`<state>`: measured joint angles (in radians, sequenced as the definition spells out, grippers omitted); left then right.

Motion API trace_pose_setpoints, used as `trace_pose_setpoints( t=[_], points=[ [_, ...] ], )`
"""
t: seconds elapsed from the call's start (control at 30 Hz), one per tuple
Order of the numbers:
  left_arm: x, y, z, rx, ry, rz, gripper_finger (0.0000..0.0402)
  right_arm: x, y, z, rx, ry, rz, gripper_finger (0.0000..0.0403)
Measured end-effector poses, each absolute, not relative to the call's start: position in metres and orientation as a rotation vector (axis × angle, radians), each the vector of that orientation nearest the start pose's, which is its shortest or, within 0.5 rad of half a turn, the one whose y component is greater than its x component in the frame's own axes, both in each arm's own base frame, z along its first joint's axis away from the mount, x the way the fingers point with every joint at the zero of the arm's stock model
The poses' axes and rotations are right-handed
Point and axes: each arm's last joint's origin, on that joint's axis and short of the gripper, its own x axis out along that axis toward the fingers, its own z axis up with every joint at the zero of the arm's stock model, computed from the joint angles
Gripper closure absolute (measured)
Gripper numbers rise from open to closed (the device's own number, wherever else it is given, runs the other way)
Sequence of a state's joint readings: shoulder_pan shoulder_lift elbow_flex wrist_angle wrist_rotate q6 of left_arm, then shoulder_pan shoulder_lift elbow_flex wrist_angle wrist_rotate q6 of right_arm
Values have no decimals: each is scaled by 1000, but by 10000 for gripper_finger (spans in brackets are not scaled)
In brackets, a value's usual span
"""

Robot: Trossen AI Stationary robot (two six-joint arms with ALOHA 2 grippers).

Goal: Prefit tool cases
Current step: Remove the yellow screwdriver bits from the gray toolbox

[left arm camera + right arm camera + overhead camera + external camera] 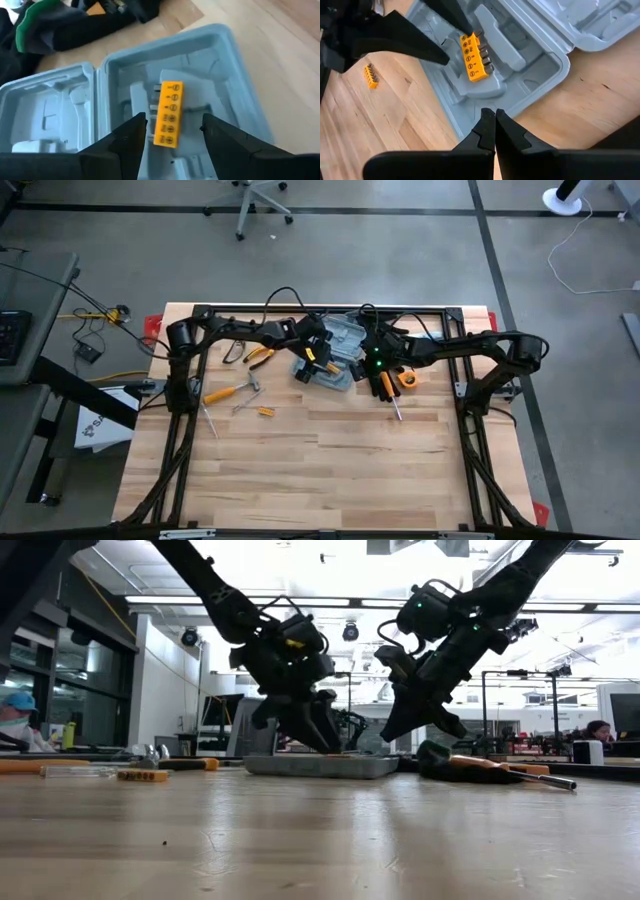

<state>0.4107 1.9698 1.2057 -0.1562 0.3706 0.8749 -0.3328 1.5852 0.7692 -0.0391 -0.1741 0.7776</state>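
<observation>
My left gripper, fingers apart, hovers over the open tool case at the worktop's twelve o'clock edge (a yellow bit holder lies inside); my right gripper, pressed together, flanks it.

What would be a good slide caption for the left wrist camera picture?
Open left gripper above a yellow bit holder lying in the open grey-blue tool case.

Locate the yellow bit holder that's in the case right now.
The yellow bit holder lies in a moulded recess of the open tool case, far-centre of the table in the high view, between the left pincer's open fingers.
</observation>
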Motion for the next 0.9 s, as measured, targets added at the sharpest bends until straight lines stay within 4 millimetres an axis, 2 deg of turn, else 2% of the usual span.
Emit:
trace_pose_setpoints(
  t=[0.17, 0.5, 0.63, 0.9],
  points=[
    [370, 150, 134, 476, 809, -348, 214, 284, -91, 157, 945, 740, -467, 403],
    [375, 156, 133, 511, 757, -318, 215, 286, -86, 157, 950, 743, -470, 403],
    [374, 155, 125, 499, 791, -337, 222, 286, -86, 157, 957, 741, -478, 403],
    [375, 152, 121, 512, 827, -326, 241, 285, -85, 157, 958, 746, -486, 403]
  ],
)
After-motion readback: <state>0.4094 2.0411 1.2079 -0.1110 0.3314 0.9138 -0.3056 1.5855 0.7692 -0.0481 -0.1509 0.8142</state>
